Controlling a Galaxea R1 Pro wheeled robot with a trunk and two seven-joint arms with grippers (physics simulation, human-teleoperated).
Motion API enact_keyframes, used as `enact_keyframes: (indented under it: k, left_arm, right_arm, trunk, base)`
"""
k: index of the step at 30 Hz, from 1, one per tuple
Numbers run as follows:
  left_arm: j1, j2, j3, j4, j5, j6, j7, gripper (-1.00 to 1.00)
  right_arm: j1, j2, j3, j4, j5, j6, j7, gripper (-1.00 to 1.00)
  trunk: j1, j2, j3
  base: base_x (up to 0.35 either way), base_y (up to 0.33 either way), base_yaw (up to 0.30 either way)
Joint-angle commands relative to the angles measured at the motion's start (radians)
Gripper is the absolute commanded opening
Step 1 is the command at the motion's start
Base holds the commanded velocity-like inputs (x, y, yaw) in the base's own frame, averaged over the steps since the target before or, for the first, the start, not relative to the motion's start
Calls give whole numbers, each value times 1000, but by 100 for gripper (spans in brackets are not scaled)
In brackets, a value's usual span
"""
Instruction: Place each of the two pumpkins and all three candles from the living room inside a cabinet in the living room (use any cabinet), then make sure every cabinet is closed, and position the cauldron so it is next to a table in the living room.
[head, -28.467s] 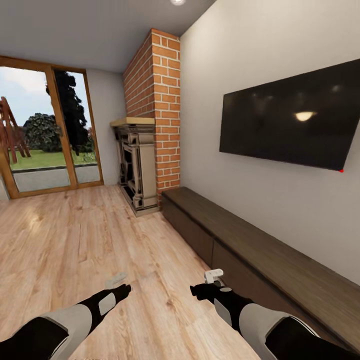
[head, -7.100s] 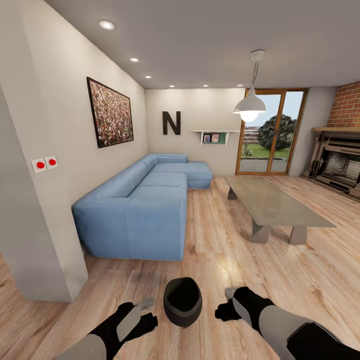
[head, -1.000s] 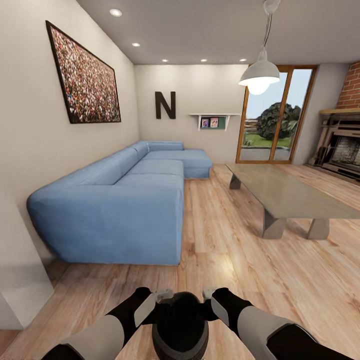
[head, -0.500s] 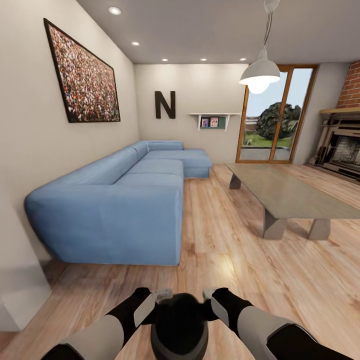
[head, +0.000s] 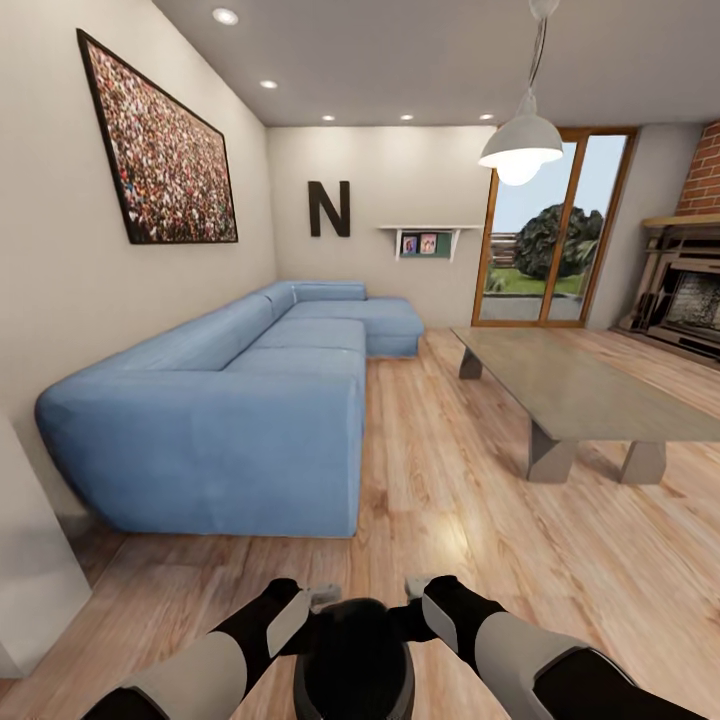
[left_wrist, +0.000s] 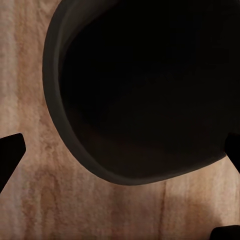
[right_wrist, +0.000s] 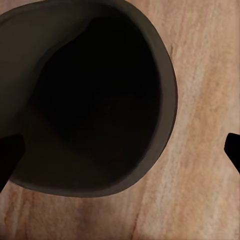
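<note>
Cauldron (head: 352, 660): black, wide-mouthed, low at the near edge of the head view, pinned between both arms above the wooden floor (head: 470, 520); dark hollow and grey rim seen close in the left wrist view (left_wrist: 145, 95) and the right wrist view (right_wrist: 95, 95).
Left gripper (head: 322, 598): pressed against the cauldron's left side; pale fingers (head: 325, 594) just at the rim; dark tips stood wide apart at the edges of the left wrist view, astride the rim; grip on the pot not clearly shown, so clamped or merely bracing could not be told.
Right gripper (head: 415, 586): set against the cauldron's right side, mirroring the left; tips spread to the far edges of the right wrist view, the pot's mouth between them; contact likewise not clear.
Table (head: 580, 395): long, low, glossy grey top on angled legs, ahead and to the right, well apart from the cauldron.
Sofa (head: 240, 420): blue sectional, ahead on the left along the wall, near arm closest to the robot.
Wall: framed crowd picture (head: 160, 150) above the sofa; black letter N (head: 329, 209) on the far wall; small shelf (head: 428, 232) with pictures beside it.
Pendant lamp (head: 520, 145): white, lit, hung above the table.
Far right: glass doors (head: 545, 245) onto a garden; fireplace (head: 685, 290) below red brick.
</note>
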Motion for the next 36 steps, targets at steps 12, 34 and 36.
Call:
enact_keyframes:
  k: [12,34,36]
  left_arm:
    - [-1,1,-6,0,11,3,8,100]
    - [0,2,-6,0,11,3,8,100]
    - [0,2,-6,0,11,3,8,100]
  right_arm:
    - [-1,0,7,1,-4,4,1,100]
    - [-1,0,7,1,-4,4,1,100]
    - [-1,0,7,1,-4,4,1,100]
  trunk:
    - [46,-85,-39]
    - [86,-151,-117]
    - [87,-151,-125]
  base:
    - [0,0,0]
    - [0,0,0]
    - [0,0,0]
